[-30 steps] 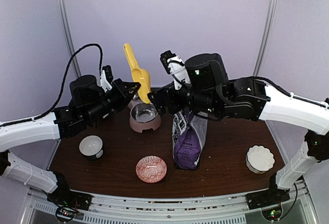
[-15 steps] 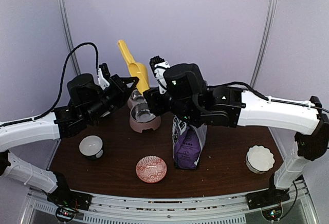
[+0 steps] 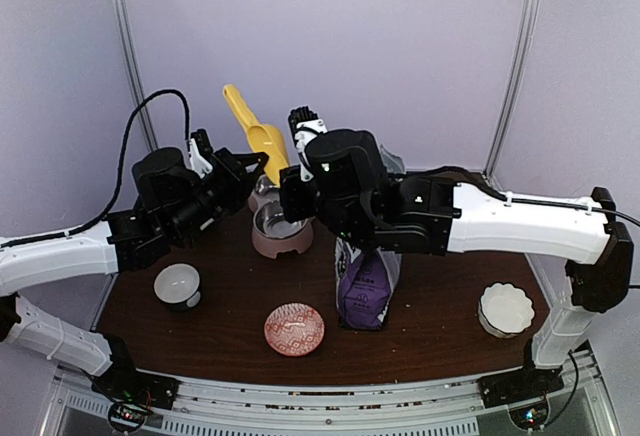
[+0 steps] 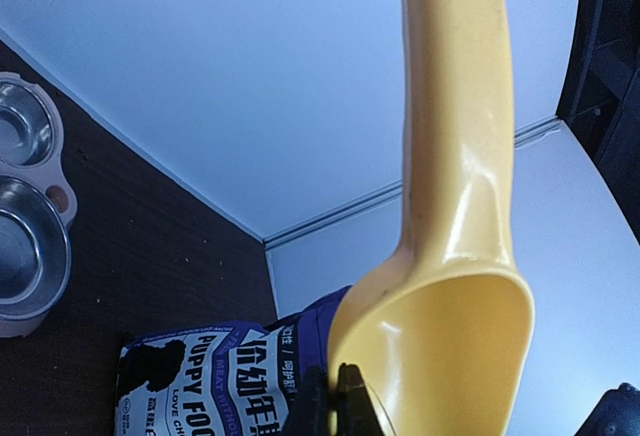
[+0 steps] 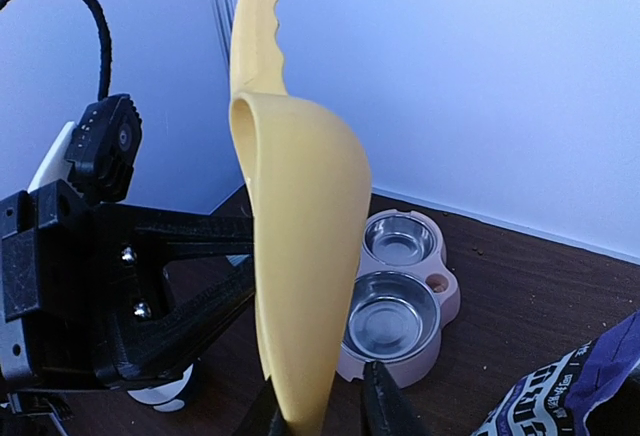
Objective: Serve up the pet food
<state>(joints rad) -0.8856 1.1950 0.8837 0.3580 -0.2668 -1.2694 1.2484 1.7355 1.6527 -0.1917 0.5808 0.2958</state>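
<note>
Top cam: L gripper (image 3: 258, 164) holds the yellow scoop (image 3: 262, 139) in the air over the table rear, handle up and tilted left; R gripper (image 3: 288, 182) is at its right side. Pet food bag (image 3: 367, 286) stands upright at table ctr, just right of the pink twin pet bowl (image 3: 280, 231), partly under the R arm (image 3: 500, 221). Only this view shows three dishes along the front edge: dark cup w/ white inside (image 3: 177, 284), red patterned dish (image 3: 294, 328), white fluted bowl (image 3: 505, 308). L wrist cam only: L jaws closed tight on the scoop's rim; bag print "PUPPY FOO" legible. R wrist cam only: R fingers (image 5: 383, 408) flank the scoop's lip, one per side; clamped or not cannot be told; L gripper's black fingers run to the scoop from the left. Surface: dark brown wood table (image 3: 440, 296). Room: pale lilac wall panels (image 3: 400, 46) w/ metal uprights (image 3: 521, 56) at L and R.
</note>
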